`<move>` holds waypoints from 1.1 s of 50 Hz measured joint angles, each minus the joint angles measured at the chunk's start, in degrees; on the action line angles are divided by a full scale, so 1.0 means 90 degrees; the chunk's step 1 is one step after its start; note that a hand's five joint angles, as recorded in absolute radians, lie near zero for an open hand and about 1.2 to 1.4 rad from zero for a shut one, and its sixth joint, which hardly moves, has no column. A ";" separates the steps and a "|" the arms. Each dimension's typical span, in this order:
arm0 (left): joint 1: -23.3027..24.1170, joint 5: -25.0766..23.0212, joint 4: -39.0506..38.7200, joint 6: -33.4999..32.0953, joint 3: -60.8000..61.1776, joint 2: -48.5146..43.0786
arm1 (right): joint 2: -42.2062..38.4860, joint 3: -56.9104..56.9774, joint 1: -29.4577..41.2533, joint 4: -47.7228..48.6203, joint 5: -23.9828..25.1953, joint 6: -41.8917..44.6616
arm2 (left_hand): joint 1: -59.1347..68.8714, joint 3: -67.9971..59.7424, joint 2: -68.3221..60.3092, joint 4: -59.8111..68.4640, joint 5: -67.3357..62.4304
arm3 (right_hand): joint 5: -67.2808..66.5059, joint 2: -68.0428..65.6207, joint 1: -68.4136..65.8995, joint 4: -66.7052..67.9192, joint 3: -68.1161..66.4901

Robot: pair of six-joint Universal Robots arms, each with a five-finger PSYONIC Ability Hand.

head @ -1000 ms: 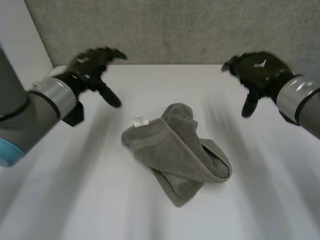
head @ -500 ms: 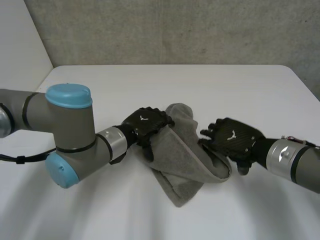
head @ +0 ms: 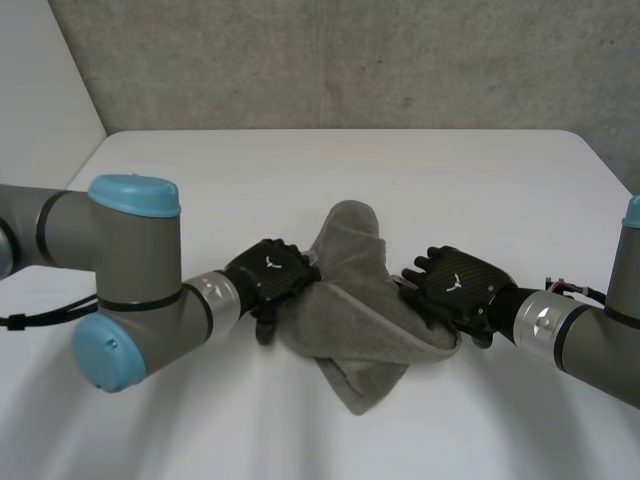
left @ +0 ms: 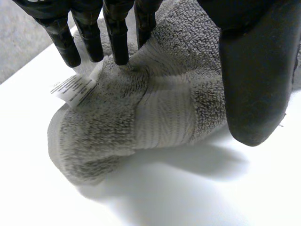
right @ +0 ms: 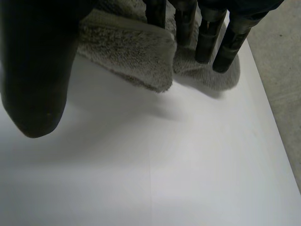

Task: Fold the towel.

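A crumpled grey towel (head: 352, 305) lies in the middle of the white table (head: 480, 180). My left hand (head: 270, 283) is on the towel's left edge. In its wrist view the straight fingers (left: 115, 33) press into the towel (left: 155, 108) just beside a white label (left: 73, 87), and the thumb (left: 256, 70) stands at the other side of the bunched corner. My right hand (head: 455, 290) is on the towel's right edge. There its straight fingers (right: 207, 33) rest their tips on the towel (right: 131, 47), and the thumb (right: 35, 61) hangs over bare table.
A grey wall (head: 350, 60) runs behind the table's far edge. Bare white tabletop surrounds the towel on all sides. Both arms lie low over the table, left and right of the towel.
Both hands came down from above the far table onto the towel's two sides. In the last half second the left edge bunched up under the left hand, which already hid the label in the head view.
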State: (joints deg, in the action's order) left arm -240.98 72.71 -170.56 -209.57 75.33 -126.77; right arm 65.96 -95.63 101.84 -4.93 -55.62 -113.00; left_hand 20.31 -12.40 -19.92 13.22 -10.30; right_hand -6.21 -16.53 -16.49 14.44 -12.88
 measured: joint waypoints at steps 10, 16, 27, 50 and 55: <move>-0.0152 0.0117 0.0118 -0.0049 0.0682 0.0585 | 0.0039 -0.0325 0.0008 0.0242 -0.0147 -0.0039 | 0.0429 0.0000 -0.0467 0.0000 -0.0459 | -0.1608 -0.1541 -0.1554 0.0000 0.0000; -0.0237 0.0113 0.0146 -0.0022 0.0944 0.0995 | 0.0019 -0.0419 0.0018 0.0694 -0.0166 -0.0066 | 0.2775 0.0000 -0.2864 0.0000 -0.2798 | -0.3528 -0.3562 -0.3533 0.0000 0.0000; -0.0178 0.0116 0.0176 0.0038 0.1123 0.1349 | 0.0190 -0.0313 0.0174 0.1120 -0.0153 -0.0708 | 0.4123 0.0000 -0.4207 0.0000 -0.4165 | -0.4661 -0.4554 -0.4625 0.0000 0.0000; -0.0249 0.0101 -0.0061 0.0071 0.1273 0.0898 | -0.0879 0.0257 0.0436 0.2004 0.0211 -0.1024 | 0.6030 0.0000 -0.6057 0.0000 -0.6172 | -0.6536 -0.6238 -0.6446 0.0000 0.0000; -0.0350 0.0106 -0.0058 0.0072 0.1041 0.0937 | -0.0843 0.0785 0.0552 0.1909 0.0229 -0.1091 | 0.6030 0.0000 -0.6057 0.0000 -0.6173 | -0.6580 -0.6238 -0.6446 0.0000 0.0000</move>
State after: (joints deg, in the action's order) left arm -244.13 73.67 -171.08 -208.92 84.70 -118.33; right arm 58.38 -88.56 106.81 12.26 -53.55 -122.82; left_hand 74.58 -12.40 -74.43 13.22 -65.86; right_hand -65.43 -72.67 -74.50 14.44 -12.88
